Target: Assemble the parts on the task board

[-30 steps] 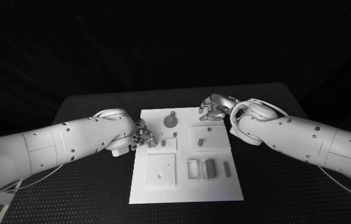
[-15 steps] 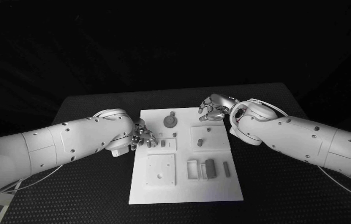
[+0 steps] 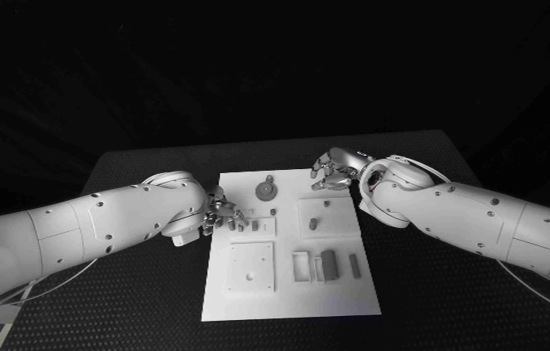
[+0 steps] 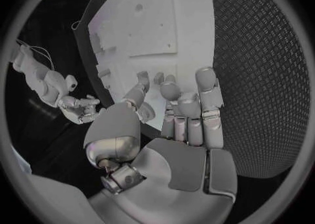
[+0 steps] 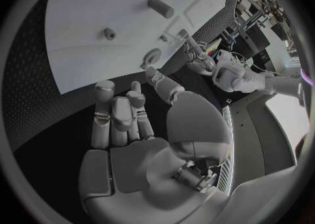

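The white task board (image 3: 344,299) lies mid-table with grey parts on it: a round disc part (image 3: 267,190), a peg (image 3: 313,224) standing in a square plate, and a small peg (image 3: 254,225) near the board's left edge. My left hand (image 3: 225,216) rests at that left edge beside the small peg; its fingers (image 4: 190,108) reach over the board (image 4: 157,19), apart and holding nothing. My right hand (image 3: 334,168) hovers at the board's far right corner. Its fingers (image 5: 121,114) are loosely bent and its thumb points toward the disc part (image 5: 151,56); nothing is in it.
Nearer me on the board lie a square plate (image 3: 252,265), a small frame (image 3: 303,265) and two dark bars (image 3: 330,262) (image 3: 355,265). The black textured table (image 3: 137,303) surrounds the board, with room at both sides and in front.
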Robot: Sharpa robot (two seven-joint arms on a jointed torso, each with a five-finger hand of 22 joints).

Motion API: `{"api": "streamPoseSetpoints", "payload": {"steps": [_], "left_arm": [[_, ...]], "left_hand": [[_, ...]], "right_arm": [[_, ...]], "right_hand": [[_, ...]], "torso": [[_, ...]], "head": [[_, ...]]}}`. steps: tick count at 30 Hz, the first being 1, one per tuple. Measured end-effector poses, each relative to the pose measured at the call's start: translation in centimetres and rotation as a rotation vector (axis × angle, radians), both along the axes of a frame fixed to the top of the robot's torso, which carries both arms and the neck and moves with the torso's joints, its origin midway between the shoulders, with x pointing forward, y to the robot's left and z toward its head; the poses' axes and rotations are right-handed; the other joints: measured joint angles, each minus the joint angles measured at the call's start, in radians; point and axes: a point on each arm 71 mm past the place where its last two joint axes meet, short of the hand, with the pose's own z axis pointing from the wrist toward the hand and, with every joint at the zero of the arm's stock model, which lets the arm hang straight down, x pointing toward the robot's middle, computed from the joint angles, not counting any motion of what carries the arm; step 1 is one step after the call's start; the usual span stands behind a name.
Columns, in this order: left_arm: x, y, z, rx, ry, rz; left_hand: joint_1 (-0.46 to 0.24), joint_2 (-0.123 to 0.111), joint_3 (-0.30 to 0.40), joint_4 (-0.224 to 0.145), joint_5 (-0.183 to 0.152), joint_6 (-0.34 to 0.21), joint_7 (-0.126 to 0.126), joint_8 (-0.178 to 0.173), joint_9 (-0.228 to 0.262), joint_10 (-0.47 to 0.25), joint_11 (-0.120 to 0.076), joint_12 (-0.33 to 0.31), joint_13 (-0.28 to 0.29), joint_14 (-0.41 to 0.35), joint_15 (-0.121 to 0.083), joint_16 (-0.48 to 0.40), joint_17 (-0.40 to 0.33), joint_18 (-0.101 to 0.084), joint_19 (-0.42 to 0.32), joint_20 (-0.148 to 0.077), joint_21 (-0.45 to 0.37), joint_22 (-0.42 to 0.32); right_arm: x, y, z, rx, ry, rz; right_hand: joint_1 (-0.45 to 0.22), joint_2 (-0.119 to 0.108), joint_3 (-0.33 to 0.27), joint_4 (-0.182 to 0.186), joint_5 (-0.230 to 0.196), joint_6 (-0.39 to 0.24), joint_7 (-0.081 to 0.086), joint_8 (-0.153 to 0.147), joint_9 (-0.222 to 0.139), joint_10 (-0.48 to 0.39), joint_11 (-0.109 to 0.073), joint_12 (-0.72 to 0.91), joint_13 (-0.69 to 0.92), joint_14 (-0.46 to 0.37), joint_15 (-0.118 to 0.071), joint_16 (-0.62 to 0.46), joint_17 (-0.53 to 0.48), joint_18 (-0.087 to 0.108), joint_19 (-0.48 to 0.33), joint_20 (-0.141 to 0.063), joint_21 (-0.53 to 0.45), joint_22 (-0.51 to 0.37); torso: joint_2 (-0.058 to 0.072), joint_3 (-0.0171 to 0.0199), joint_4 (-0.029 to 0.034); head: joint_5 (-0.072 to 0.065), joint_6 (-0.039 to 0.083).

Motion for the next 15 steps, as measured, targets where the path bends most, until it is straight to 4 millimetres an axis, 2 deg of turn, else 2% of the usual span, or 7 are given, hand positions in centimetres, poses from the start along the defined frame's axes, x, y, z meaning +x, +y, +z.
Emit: {"api": "streamPoseSetpoints", "payload": {"steps": [8,12,15], "left_arm": [[0.4,0.4,1.4,-0.061,-0.037,0.032],[0.9,0.7,2.7,-0.109,-0.070,0.058],[1.2,1.4,3.3,-0.161,-0.084,0.094]], "left_hand": [[-0.005,0.003,-0.032,-0.026,0.000,-0.002,-0.002,0.000,-0.003,-0.003,-0.004,0.000,0.000,-0.004,-0.004,0.000,-0.001,0.000,-0.002,-0.002,0.000,0.000],[-0.005,0.003,-0.043,-0.040,0.000,-0.017,0.006,-0.012,-0.008,-0.019,0.004,0.000,0.002,-0.017,-0.001,0.001,-0.003,0.000,-0.010,-0.002,-0.009,0.000],[-0.003,0.005,-0.039,-0.049,0.000,-0.052,0.020,-0.025,-0.011,-0.086,0.017,-0.033,-0.010,-0.075,0.015,-0.040,-0.020,0.000,-0.075,0.000,-0.047,0.000]], "right_arm": [[0.0,0.0,0.0,0.004,0.000,0.001],[0.0,0.1,0.0,0.011,-0.002,0.007],[0.0,0.2,0.0,0.019,-0.005,0.016]], "right_hand": [[0.000,0.000,0.000,0.000,0.000,-0.007,0.007,-0.012,0.000,-0.001,0.001,0.000,-0.004,-0.002,0.002,0.000,0.000,0.000,0.002,-0.001,-0.003,0.000],[0.000,0.000,0.002,-0.002,0.000,-0.015,0.015,-0.019,-0.003,-0.008,0.008,0.000,-0.007,-0.006,0.006,0.000,-0.001,0.000,0.002,-0.001,-0.004,0.000],[0.000,0.000,0.003,-0.003,0.000,-0.027,0.027,-0.030,-0.006,-0.024,0.015,-0.012,-0.023,-0.014,0.014,-0.004,-0.001,-0.001,-0.006,-0.002,-0.010,0.000]], "torso": [[0.000,-0.0002,0.0002],[0.000,-0.0008,0.0003],[0.000,-0.0011,0.0008]], "head": [[-0.002,0.004],[-0.002,0.007],[-0.003,0.009]]}}
